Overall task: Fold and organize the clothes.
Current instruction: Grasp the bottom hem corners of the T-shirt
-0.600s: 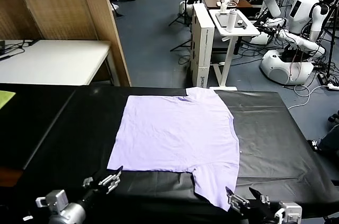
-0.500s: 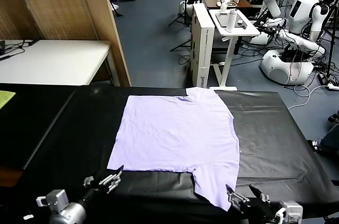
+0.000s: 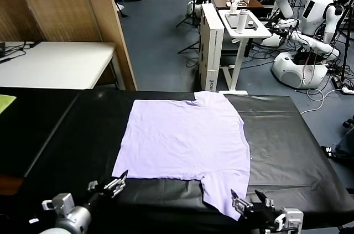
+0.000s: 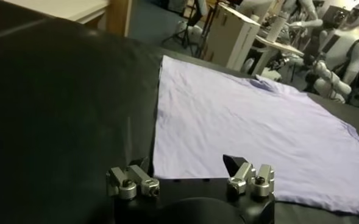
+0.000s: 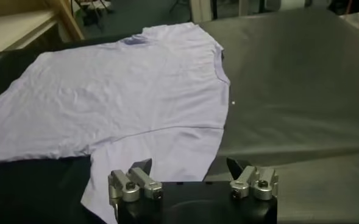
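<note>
A black table (image 3: 287, 151) fills the near view, with a white table (image 3: 55, 62) behind it on the left, a wooden screen (image 3: 66, 1) beside that, and white robots (image 3: 310, 29) and a cart (image 3: 243, 24) across a blue-grey floor. The T-shirt (image 3: 188, 140) lies flat on the black cover, its long axis running left to right: hem toward the left, collar toward the right, one sleeve at the far edge and one at the near edge (plain lavender side up). The left gripper (image 3: 108, 185) hovers with jaws wide just before the hem's near corner. The right gripper (image 3: 247, 202), also wide, sits at the near sleeve's edge, the sleeve just ahead of its fingers (image 5: 141, 167).
</note>
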